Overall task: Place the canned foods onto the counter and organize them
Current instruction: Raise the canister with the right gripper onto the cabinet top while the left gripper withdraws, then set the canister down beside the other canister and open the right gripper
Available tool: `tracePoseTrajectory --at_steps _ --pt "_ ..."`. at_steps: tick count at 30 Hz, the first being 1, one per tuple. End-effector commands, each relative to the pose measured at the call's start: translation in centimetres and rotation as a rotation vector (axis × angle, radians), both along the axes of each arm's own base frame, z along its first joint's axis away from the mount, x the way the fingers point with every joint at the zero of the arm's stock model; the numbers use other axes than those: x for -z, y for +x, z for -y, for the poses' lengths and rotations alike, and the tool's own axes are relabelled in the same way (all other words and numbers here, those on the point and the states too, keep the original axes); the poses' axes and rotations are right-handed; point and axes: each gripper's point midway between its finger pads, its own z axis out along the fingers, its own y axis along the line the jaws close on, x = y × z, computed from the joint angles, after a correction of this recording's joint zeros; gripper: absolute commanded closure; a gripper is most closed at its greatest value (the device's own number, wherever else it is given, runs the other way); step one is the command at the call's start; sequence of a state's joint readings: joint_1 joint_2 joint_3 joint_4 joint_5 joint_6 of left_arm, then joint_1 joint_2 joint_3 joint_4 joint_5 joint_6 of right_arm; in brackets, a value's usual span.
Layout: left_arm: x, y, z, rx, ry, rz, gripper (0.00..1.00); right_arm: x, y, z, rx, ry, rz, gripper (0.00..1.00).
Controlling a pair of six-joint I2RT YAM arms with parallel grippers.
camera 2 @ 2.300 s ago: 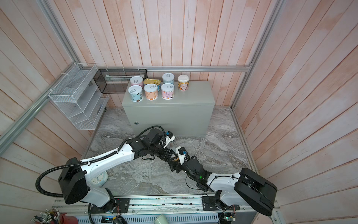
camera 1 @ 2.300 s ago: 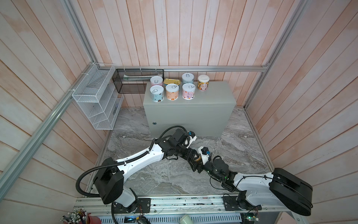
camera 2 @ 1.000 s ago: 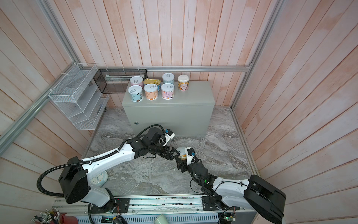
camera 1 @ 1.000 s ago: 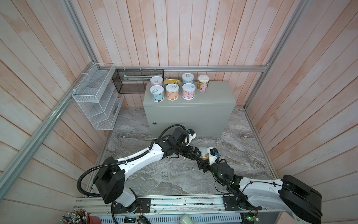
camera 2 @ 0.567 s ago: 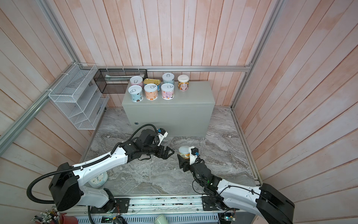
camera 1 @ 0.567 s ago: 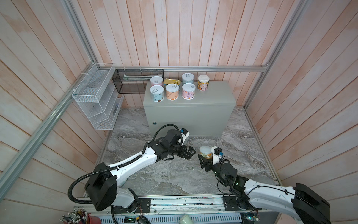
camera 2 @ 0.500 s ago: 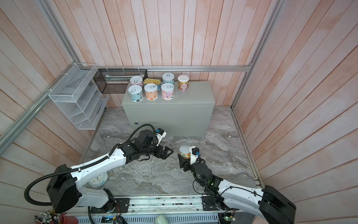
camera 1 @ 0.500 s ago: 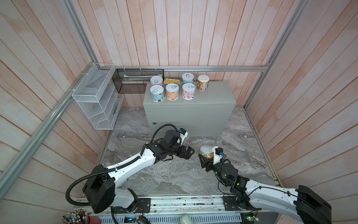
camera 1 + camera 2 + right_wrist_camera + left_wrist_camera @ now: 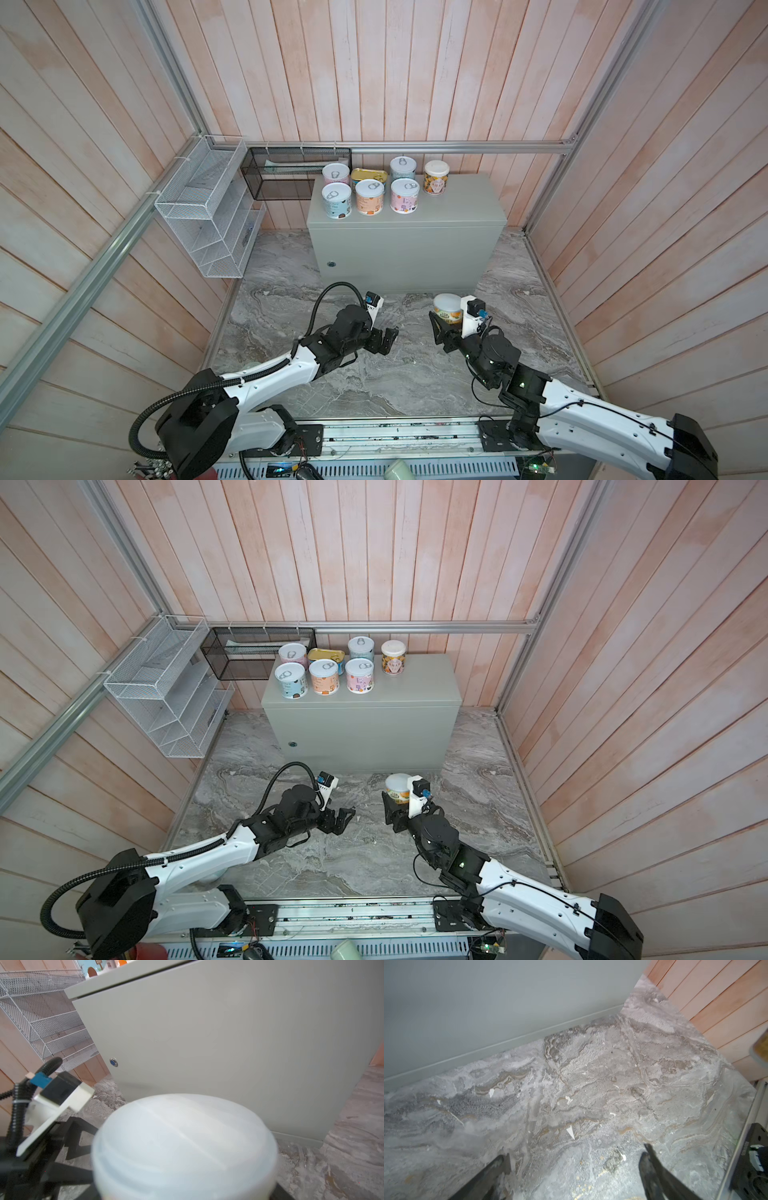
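I am pinching a white-lidded orange-green can (image 9: 447,309) in my right gripper (image 9: 448,326) over the marble floor (image 9: 395,374), in front of the counter (image 9: 457,208). My left gripper (image 9: 384,338) is hovering spread and empty. Seven cans (image 9: 369,195) are sitting on the counter.

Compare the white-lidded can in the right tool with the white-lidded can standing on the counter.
The held can is clamped in the right tool, low before the counter; the counter can stands free on top. The held can is alone; the counter can ends the back row beside a pull-tab can. Both stand upright with white lids and orange labels.
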State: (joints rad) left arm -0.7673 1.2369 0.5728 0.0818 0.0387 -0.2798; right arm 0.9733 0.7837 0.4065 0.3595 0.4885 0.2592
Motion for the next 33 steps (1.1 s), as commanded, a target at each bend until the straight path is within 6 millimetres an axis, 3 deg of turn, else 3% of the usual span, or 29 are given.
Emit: tracePoseTrajectory --at_steps 1,6,9,13,17,22,28,33 --pt "-1.9 0.9 0.2 -0.017 -0.095 0.116 0.0 -5.8 0.4 -0.6 -0.011 0.054 0.087 0.41" --pt "-1.4 0.5 0.2 -0.004 -0.092 0.112 0.0 -11.9 0.8 -2.9 -0.08 0.071 0.139 0.41" --pt "-1.6 0.5 -0.1 -0.015 -0.097 0.118 0.0 -16.6 1.7 -3.7 -0.109 0.073 0.203 0.4" --pt "-0.9 0.7 -0.8 -0.05 -0.079 0.115 0.0 -21.7 5.4 -3.0 -0.105 0.06 0.237 0.39" --pt "-0.5 0.7 -0.7 -0.055 -0.077 0.107 0.0 -24.9 9.8 -0.8 -0.068 0.074 0.269 0.4" --pt "-0.3 0.8 -0.8 -0.058 -0.071 0.103 0.0 -26.8 13.6 0.2 -0.051 0.032 0.321 0.39" --pt "-0.1 1.1 -1.2 -0.08 -0.054 0.112 0.0 -25.7 18.8 0.7 0.0 -0.025 0.298 0.39" --pt "0.1 1.3 -1.3 -0.088 -0.044 0.115 0.0 -25.2 21.1 -0.3 -0.022 -0.028 0.289 0.39"
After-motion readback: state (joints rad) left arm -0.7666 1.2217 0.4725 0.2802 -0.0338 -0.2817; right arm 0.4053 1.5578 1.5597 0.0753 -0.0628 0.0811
